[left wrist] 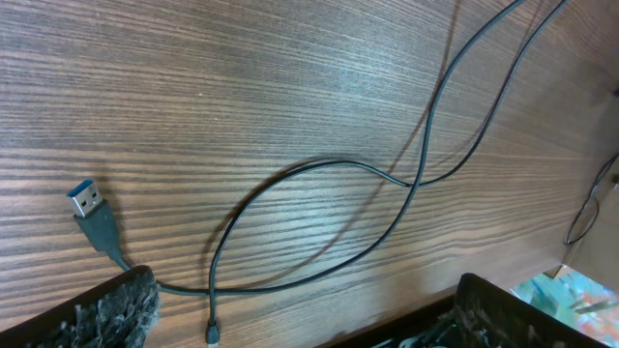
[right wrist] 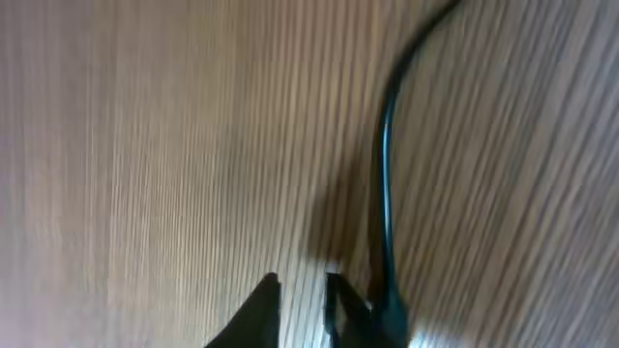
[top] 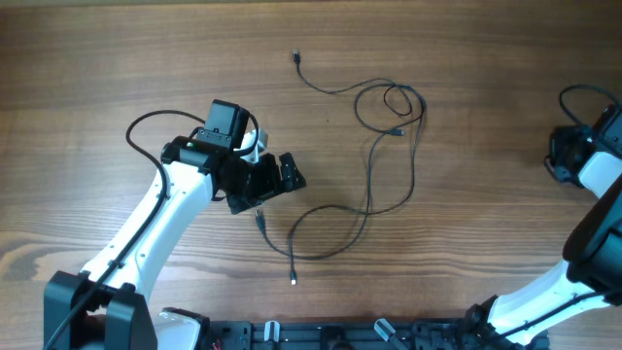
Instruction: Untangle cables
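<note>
The desk (top: 117,58) carries the whole job in its middle, and I judge it barely begun. The left arm (top: 146,224) reaches in from the lower left of the overhead frame. The right arm (top: 603,180) sits out at the right edge, well apart from the work.

The cables (top: 370,185) lie loose from the upper centre down to the lower centre. They are not a tight coil, but they are not separated either. A small cluster of loops (top: 393,109) sits right of centre, where the strands pass over one another. Below it two long strands run down side by side, and in the left wrist view they cross again right of centre. I count those crossings as what is left: each has to be pulled clear until every cable lies on its own.

The left fingers (top: 292,175) stand wide apart and hold nothing. One strand runs right beside the lower-left finger in the wrist view, and I cannot tell whether they touch. The right fingers (right wrist: 300,304) are drawn narrow, with only a sliver between them, and I see nothing in them. That view is blurred.

The USB plug (left wrist: 89,201) lies free at left, a tiny plug (left wrist: 211,333) at the bottom edge, and another plug (top: 294,56) at upper centre.
</note>
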Motion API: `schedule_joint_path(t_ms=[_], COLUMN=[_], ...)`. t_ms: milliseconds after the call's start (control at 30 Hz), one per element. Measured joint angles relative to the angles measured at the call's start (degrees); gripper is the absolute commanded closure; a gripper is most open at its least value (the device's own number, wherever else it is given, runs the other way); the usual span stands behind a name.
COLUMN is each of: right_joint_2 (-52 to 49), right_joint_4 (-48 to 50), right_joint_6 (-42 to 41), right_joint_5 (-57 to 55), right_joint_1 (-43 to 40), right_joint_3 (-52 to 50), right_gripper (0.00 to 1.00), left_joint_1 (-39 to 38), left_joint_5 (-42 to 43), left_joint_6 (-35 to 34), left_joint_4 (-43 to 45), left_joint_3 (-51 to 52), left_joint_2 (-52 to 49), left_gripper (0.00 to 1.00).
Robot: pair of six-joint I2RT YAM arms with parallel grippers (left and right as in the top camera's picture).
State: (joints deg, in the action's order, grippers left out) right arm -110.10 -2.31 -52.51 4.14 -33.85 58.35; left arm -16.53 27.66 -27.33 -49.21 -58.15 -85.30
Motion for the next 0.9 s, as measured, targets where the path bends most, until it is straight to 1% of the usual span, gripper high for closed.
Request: schedule_joint_path(t_ms=[167,267,300,333,367,433,500,533,567,633,733,800,900], right_joint_2=[0.1,0.3,0.6,0.8,0.8,0.9,0.9,0.9,0.9,0.9,0.8,0.3,0.0], right_joint_4=[-4.1,-11.0,-15.0,-17.3,-19.1,-21.5,-22.1,-22.1,-21.4,-19.8,-12.7,-5.4,-1.6], right_joint_6=[3.2,3.8,3.5,2.7,1.8,-0.6,-2.4,-3.0,-3.4,-3.4,-2.7,2.0,7.1], right_joint_5=[-11.2,-19.8,-23.4,-26.2,-27.7,-30.0,-30.9,-31.2,-31.1,-30.3,-25.4,-20.7,-13.4], right_joint_1=[0.0,0.0,0.0,-0.1,-0.3,-1.8,-4.7,-6.5,-10.1,-13.2,-18.3,-20.2,-20.6], right_joint_3=[0.2,1.2,1.4,1.5,1.5,1.5,1.5,1.4,1.3,1.1,0.7,0.1,0.0], right_gripper=[0.86,0.86,0.85,0.8,0.78,0.77,0.77,0.78,0.77,0.78,0.75,0.69,0.64], left_joint_1=[0.0,0.0,0.0,0.0,0.0,0.0,0.0,0.0,0.0,0.0,0.0,0.0,0.0], left_joint_5=[0.0,0.0,0.0,0.0,0.0,0.0,0.0,0.0,0.0,0.0,0.0,0.0,0.0], left_joint_6=[0.0,0.0,0.0,0.0,0.0,0.0,0.0,0.0,0.0,0.0,0.0,0.0,0.0], left_joint_4=[0.3,0.4,0.4,0.4,0.4,0.4,0.4,0.4,0.4,0.4,0.4,0.4,0.7], left_joint_3=[0.0,0.0,0.0,0.0,0.0,0.0,0.0,0.0,0.0,0.0,0.0,0.0,0.0], left_joint_2=[0.0,0.0,0.0,0.0,0.0,0.0,0.0,0.0,0.0,0.0,0.0,0.0,0.0], left_gripper=[0.0,0.0,0.0,0.0,0.0,0.0,0.0,0.0,0.01,0.0,0.0,0.0,0.0])
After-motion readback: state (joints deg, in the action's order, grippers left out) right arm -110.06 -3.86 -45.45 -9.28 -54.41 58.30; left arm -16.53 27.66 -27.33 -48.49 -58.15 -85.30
